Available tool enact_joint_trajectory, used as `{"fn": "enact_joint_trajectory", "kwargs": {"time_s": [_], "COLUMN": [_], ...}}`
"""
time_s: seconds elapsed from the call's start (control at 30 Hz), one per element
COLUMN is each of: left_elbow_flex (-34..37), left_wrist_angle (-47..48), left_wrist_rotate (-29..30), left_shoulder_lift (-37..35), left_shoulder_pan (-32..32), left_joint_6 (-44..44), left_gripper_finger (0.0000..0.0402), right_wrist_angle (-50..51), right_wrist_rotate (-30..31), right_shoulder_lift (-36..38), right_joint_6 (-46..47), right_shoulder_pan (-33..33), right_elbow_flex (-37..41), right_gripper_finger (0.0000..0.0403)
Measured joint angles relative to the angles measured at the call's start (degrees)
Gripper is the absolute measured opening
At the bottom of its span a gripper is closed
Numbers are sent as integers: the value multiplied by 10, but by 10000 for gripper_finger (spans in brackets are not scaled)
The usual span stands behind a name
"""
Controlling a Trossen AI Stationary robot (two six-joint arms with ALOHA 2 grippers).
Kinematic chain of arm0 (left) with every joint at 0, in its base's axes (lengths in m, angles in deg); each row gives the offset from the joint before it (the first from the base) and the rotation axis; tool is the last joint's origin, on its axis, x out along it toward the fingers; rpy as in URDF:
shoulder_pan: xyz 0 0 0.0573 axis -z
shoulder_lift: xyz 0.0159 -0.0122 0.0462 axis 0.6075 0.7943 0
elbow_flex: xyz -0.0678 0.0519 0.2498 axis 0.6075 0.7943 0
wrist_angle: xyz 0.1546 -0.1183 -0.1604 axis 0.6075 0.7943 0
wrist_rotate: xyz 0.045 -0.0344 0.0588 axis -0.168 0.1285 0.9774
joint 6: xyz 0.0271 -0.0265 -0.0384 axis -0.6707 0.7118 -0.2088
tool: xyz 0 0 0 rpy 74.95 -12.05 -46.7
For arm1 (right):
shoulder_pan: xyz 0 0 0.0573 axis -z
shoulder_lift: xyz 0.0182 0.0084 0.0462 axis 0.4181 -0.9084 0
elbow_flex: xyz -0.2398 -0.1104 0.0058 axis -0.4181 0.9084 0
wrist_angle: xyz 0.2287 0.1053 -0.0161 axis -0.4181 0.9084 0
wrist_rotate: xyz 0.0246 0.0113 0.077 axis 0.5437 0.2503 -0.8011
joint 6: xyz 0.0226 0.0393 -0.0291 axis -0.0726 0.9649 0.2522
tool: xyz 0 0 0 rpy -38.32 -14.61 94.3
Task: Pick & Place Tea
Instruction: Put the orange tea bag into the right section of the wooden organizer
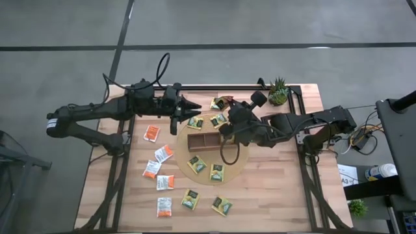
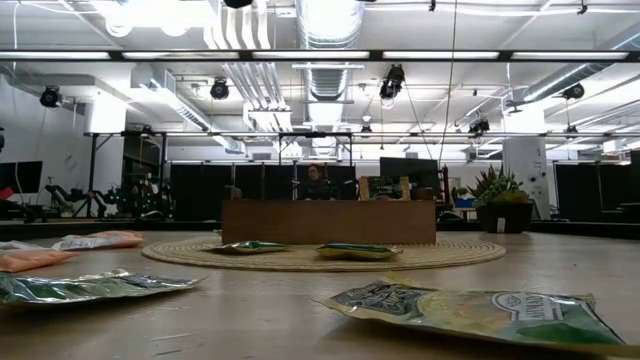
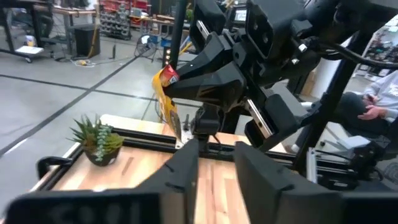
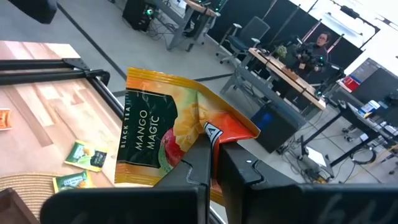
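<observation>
Tray (image 1: 203,141) on round mat (image 1: 229,170); sachets (image 1: 164,182) left; plant (image 1: 279,91) far corner.

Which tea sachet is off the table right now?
The orange-yellow Mango Magic sachet, pinched in the shut right gripper above the table. One other sachet stands in the tray; the rest lie flat on the table or round mat.

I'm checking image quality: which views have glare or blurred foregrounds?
Low view: ceiling lights blow out overhead; the nearest yellow-green paper sachet is soft. Left wrist view: its own dark fingers are blurred. Right wrist view: the held orange-yellow "Mango Magic" sachet reads sharply.
</observation>
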Motion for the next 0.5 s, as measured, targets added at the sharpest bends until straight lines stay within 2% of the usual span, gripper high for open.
{"fn": "enact_joint_trajectory", "kwargs": {"time_s": [0.17,0.27,0.5], "left_elbow_flex": [0,0,0], "left_wrist_angle": [2,2,-1], "left_wrist_rotate": [22,23,24], "left_shoulder_lift": [1,2,2], "left_shoulder_pan": [0,-1,-1], "left_joint_6": [-2,-5,-2], "left_gripper_finger": [185,218,239], "right_wrist_angle": [0,0,0], "right_wrist_rotate": [-2,-4,-5], "right_shoulder_lift": [0,0,0], "right_joint_6": [3,4,5], "right_shoulder_pan": [3,4,6], "right_elbow_flex": [0,0,0], "right_gripper_finger": [13,13,13]}}
